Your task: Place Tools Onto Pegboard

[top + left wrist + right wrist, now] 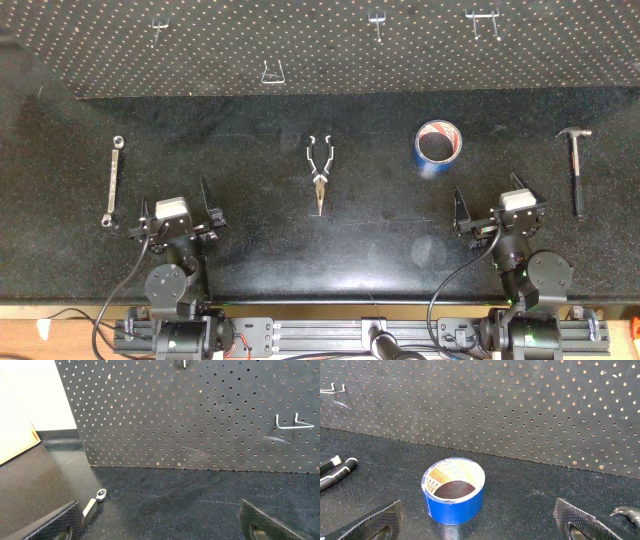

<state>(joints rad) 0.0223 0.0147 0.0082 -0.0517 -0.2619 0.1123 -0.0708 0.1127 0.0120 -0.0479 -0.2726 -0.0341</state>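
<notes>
Where the tools lie: all four rest flat on the black table (250, 130), spread in a row in front of the pegboard (300, 45), and none hangs on it yet.
Wrench (112, 180): at the far left of the row, lying lengthwise with one end toward the pegboard. It is just left of the left arm, and in the left wrist view its ring end shows near one finger.
Needle-nose pliers (319, 175): in the middle of the row, well apart from both arms. The black-and-white handles point toward the pegboard and the tip points toward the arms' bases.
Blue tape roll (438, 145): right of the middle, resting on its flat side with the hole facing up. It sits ahead of the right arm, near the pegboard's foot.
Hammer (575, 170): at the far right, with its head toward the pegboard and its dark handle toward the bases.
Wire hooks (272, 72): four on the pegboard, one set lower than the other three, all bare.
Left gripper (176, 200): low over the table close to its base, facing the pegboard. Its fingers are spread wide and grip nothing.
Right gripper (490, 195): low over the table close to its base, facing the tape roll. Its fingers are spread wide and grip nothing, with the roll ahead of the gap and not touched.
</notes>
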